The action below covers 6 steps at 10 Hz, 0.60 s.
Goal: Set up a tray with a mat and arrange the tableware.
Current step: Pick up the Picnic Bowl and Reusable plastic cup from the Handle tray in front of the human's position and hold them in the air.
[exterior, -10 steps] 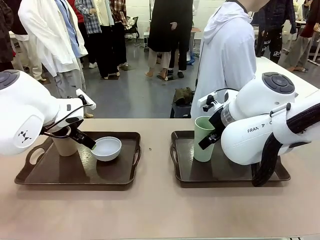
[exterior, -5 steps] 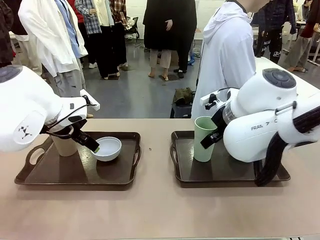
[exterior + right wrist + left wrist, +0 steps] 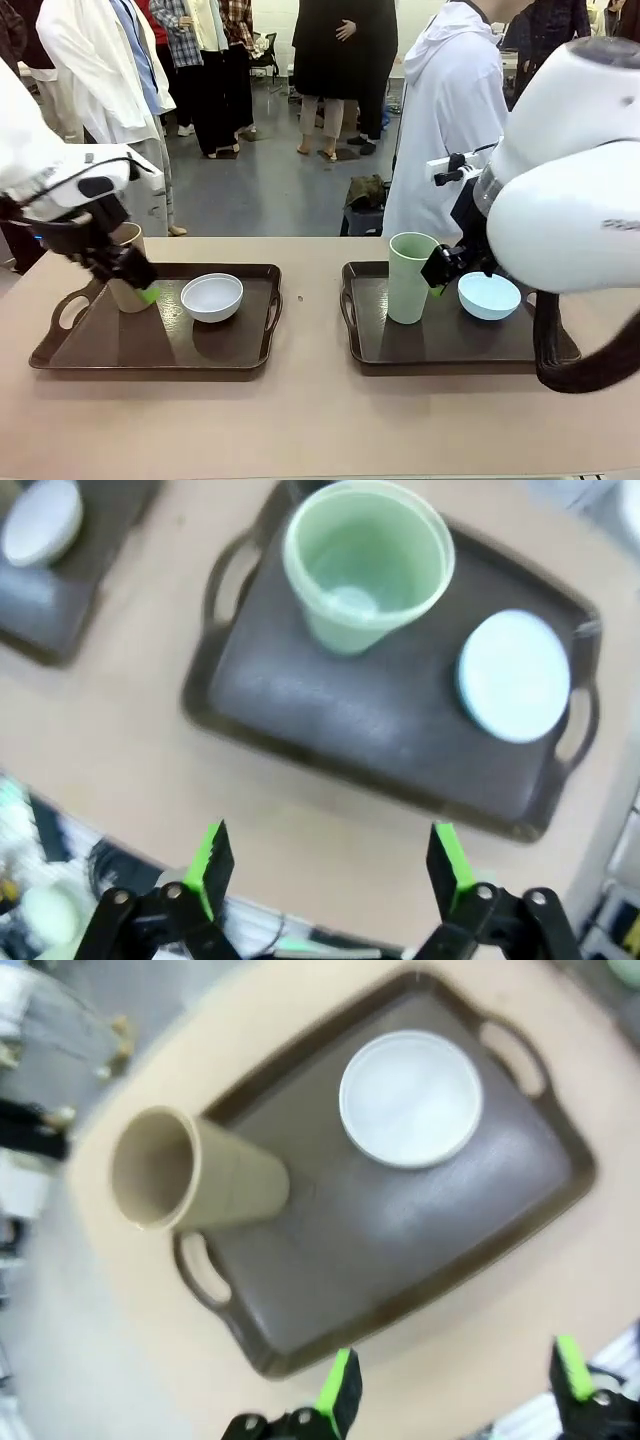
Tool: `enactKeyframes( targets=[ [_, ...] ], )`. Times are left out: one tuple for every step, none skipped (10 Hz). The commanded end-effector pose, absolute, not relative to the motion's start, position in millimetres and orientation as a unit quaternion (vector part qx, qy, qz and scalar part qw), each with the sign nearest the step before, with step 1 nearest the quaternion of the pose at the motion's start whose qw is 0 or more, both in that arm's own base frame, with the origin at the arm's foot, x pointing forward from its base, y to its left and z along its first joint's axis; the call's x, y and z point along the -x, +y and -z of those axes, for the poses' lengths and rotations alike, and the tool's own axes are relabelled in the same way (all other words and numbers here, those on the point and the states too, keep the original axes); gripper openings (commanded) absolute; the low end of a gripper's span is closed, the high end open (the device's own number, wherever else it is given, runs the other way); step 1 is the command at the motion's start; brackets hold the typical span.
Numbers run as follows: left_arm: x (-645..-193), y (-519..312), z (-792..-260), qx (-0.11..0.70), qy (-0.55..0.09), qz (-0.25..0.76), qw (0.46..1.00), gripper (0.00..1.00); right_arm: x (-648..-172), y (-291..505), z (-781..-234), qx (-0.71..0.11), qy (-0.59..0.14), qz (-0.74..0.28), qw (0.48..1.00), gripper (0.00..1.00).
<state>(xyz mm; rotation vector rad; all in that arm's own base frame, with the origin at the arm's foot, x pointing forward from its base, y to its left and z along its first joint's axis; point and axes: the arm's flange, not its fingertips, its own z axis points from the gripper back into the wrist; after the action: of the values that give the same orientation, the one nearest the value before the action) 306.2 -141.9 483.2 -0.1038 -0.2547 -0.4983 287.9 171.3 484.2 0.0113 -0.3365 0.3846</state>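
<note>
A robotics lab, it seems: white robot arms [image 3: 570,180] at a table [image 3: 310,420], onlookers [image 3: 335,70] standing on grey floor [image 3: 270,190].

My left gripper [image 3: 138,280] has backed away from the white bowl [image 3: 211,297] toward nine o'clock and now sits in front of the tan cup [image 3: 200,1170]. My right gripper [image 3: 440,272] has lifted and drawn back, uncovering the light blue bowl [image 3: 489,296] at three o'clock of the pale green cup [image 3: 409,277].

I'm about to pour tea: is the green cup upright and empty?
Upright and empty: the green cup stands on its base on the tray, and the right wrist view looks down onto its bare bottom.
</note>
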Motion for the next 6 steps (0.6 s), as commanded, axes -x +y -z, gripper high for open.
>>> enactKeyframes(
  targets=[
    [-306,-135,-490,0.038,-0.091,0.208,0.973,1.0,-240,148,-443,-0.05,-0.147,-0.16,0.975,1.0],
    [-314,-128,-489,0.046,-0.116,0.198,0.972,1.0,-248,138,-437,-0.068,-0.131,-0.139,0.979,1.0],
    [-323,-119,-489,0.054,-0.135,0.173,0.974,1.0,-257,123,-433,-0.095,-0.128,-0.137,0.978,1.0],
    [-331,-100,-490,0.097,-0.151,0.151,0.972,1.0,-266,96,-429,-0.138,-0.129,-0.111,0.976,1.0],
    [-335,-77,-493,0.153,-0.156,0.137,0.966,1.0,-271,66,-428,-0.182,-0.141,-0.084,0.969,1.0],
    [-332,-58,-496,0.194,-0.181,0.12,0.957,1.0,-272,33,-426,-0.222,-0.149,-0.057,0.962,1.0]
  ],
)
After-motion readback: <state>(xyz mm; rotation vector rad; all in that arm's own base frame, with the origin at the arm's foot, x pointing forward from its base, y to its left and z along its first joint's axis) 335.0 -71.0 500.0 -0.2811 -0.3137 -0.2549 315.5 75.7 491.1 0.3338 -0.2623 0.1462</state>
